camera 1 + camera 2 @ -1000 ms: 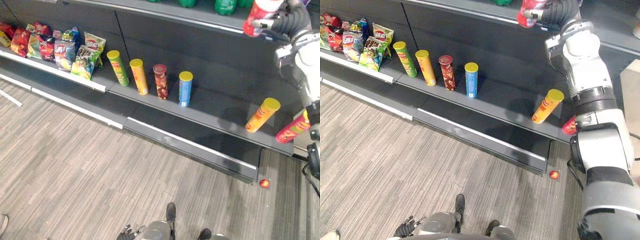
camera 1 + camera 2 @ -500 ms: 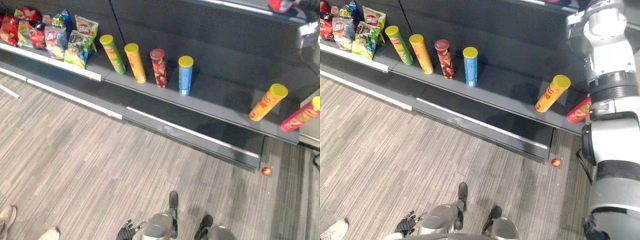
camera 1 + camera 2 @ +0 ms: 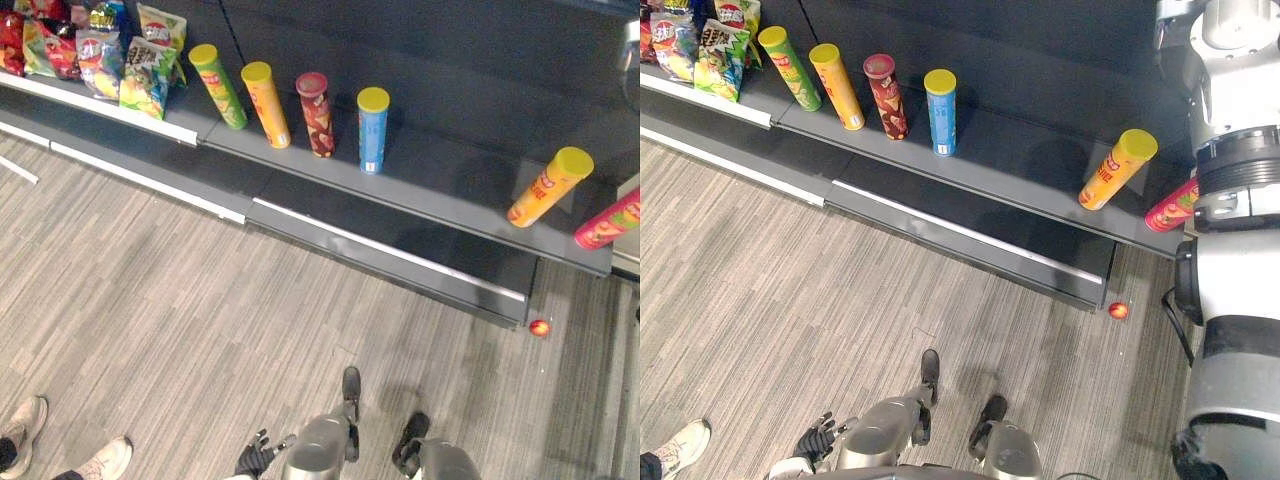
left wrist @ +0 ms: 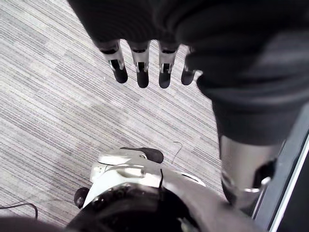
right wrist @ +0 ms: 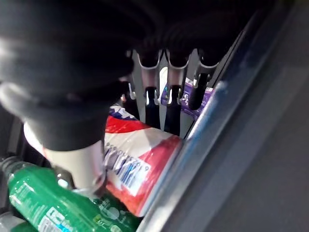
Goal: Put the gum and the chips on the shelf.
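In the right wrist view my right hand [image 5: 149, 104] is up at a high shelf, its fingers over and its thumb against a red and white chips can [image 5: 140, 169], which lies tilted at the shelf's front lip [image 5: 207, 125]. A purple pack [image 5: 186, 94] shows past the fingertips. My left hand [image 3: 255, 460] hangs low by my side over the floor, its fingers straight and holding nothing. No gum can be made out.
The low shelf [image 3: 440, 200] carries green [image 3: 217, 85], yellow [image 3: 264, 103], dark red [image 3: 316, 112] and blue [image 3: 372, 128] cans, a leaning orange can [image 3: 548, 186] and a pink one [image 3: 606, 222]. Chip bags [image 3: 120, 60] lie far left. A green bottle [image 5: 43, 203] lies beside the held can. A small red ball [image 3: 539, 327] and a person's shoes [image 3: 60, 455] are on the floor.
The camera has tipped down, so the upper shelf, my right hand and its can have left the top of the eye views. A person's shoes have come in at the lower left.
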`<state>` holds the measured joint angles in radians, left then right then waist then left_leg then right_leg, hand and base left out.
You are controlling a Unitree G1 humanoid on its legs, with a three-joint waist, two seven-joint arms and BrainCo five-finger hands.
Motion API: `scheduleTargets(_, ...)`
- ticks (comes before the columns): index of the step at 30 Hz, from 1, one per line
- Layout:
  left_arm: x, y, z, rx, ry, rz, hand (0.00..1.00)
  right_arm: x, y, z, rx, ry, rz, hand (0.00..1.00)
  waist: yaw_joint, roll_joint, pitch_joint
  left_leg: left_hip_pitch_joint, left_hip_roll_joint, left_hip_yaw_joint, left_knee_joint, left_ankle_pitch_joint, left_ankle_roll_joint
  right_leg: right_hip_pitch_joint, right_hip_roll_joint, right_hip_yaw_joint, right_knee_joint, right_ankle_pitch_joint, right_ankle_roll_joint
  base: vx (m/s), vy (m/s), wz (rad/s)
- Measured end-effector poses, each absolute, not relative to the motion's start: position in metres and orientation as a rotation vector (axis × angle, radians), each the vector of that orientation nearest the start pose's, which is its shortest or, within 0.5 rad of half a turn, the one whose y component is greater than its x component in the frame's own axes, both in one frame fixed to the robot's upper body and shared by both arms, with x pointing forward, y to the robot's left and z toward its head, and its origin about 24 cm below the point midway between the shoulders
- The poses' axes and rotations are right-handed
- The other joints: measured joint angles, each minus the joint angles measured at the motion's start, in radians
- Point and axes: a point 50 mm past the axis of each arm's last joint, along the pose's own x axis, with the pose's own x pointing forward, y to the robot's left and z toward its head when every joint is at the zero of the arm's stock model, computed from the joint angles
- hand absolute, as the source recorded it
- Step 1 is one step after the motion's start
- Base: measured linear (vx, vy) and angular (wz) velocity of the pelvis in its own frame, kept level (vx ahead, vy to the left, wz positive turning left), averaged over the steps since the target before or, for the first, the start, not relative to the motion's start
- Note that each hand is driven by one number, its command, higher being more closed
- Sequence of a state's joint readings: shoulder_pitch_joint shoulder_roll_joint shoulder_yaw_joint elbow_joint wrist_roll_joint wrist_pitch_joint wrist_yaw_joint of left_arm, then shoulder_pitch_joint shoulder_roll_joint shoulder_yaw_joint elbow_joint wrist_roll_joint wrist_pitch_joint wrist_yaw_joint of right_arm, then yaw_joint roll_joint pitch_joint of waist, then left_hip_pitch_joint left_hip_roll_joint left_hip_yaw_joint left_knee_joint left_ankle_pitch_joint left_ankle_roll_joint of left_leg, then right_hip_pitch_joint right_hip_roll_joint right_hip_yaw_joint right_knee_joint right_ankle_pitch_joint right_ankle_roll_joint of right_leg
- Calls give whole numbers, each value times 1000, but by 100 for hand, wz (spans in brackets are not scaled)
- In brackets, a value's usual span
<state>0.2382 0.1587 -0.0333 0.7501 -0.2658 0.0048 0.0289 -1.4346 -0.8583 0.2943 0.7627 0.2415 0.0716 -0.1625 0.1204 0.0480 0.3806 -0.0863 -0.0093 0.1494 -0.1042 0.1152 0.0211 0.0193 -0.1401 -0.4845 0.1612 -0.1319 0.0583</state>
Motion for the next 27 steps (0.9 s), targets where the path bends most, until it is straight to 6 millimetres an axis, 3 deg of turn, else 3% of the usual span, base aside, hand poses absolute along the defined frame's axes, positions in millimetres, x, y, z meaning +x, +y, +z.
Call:
scheduleTargets(14, 93, 208, -142, -93, 972, 226, 0, 354, -268, 410, -583, -609, -384, 100, 0, -2, 2, 4, 1, 41, 0, -13, 1, -15, -16, 3, 33, 0, -1, 32, -2, -3)
scheduleTargets(15, 93, 208, -142, -93, 973, 226, 0, 354, -269, 410, -584, -610, -386, 0, -1, -2, 2, 4, -1, 41, 0, -14, 1, -16, -17, 3, 34, 0, -1, 40, 7, 0)
scheduleTargets(27, 93, 207, -142, -111, 977, 228, 0, 354, -274, 404, -655, -595, -399, 0, 4, -3, 1, 18, -3, 40, 0, -12, 2, -8, -19, 4, 34, 0, -1, 25, -6, 0)
